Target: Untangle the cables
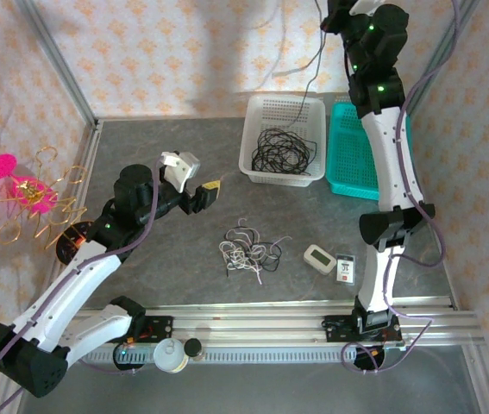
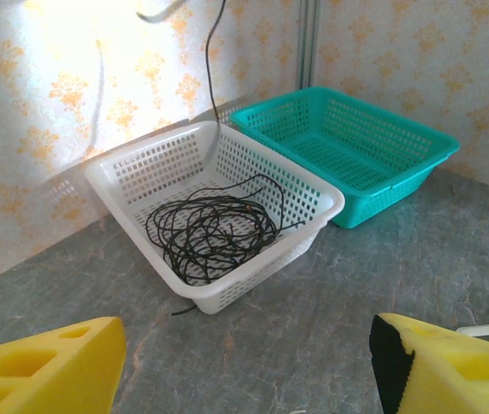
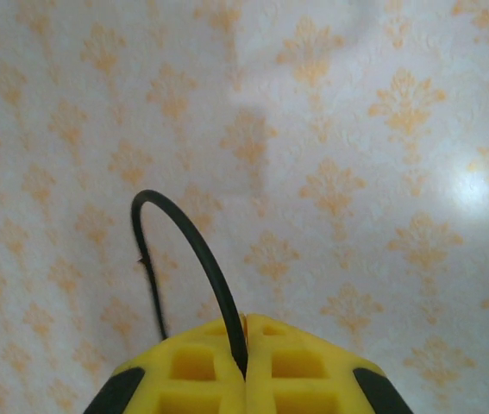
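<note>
Grey stone-pattern table carries two perforated plastic baskets side by side at the back: teal basket on the right, white basket on the left. Right gripper is raised high above the baskets, yellow jaws pinched tight on a black cable strand that drops into the white basket. Left gripper hovers over the table left of centre, jaws wide, nothing between them. Coil of thin black cable lies in the white basket. Knot of white and black cords lies loose mid-table, near a small white rectangular device.

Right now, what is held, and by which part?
The right gripper pinches a black cable at its highest part; the rest hangs into the white basket.
</note>
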You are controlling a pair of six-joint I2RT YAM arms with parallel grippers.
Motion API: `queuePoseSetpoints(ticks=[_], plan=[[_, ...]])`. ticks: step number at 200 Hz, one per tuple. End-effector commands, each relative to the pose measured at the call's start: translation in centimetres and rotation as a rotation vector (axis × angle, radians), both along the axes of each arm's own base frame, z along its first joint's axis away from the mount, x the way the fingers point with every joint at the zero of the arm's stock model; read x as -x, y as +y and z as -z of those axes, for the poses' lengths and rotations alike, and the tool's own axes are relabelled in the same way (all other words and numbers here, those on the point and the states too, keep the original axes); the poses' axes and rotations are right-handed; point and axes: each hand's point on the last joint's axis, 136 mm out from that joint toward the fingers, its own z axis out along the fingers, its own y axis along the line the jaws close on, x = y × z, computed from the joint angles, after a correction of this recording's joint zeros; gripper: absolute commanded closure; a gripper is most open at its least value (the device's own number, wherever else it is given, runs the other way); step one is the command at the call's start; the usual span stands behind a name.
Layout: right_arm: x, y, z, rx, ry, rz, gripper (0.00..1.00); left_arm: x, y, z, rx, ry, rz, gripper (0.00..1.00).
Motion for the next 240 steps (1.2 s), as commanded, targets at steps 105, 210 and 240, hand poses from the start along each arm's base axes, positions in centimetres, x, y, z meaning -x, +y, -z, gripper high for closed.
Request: queuePoseSetpoints(ticks=[105, 210, 240], plan=[[-6.1, 0.3, 18.0, 0.039, 0.385, 0.071, 1.00, -0.3, -0.6, 0.4, 0.000, -0.004, 0.016, 0.24], [-6.1, 0.5, 37.2, 0.167, 0.741, 0.058, 1.00, -0.6, -1.0, 1.3, -0.007, 0.025, 0.030, 0.24], [-8.5, 1.6, 40.5, 0.174, 0.776, 0.039, 1.00, -0.7, -1.1, 1.5, -0.009, 0.037, 0.032, 0.24]])
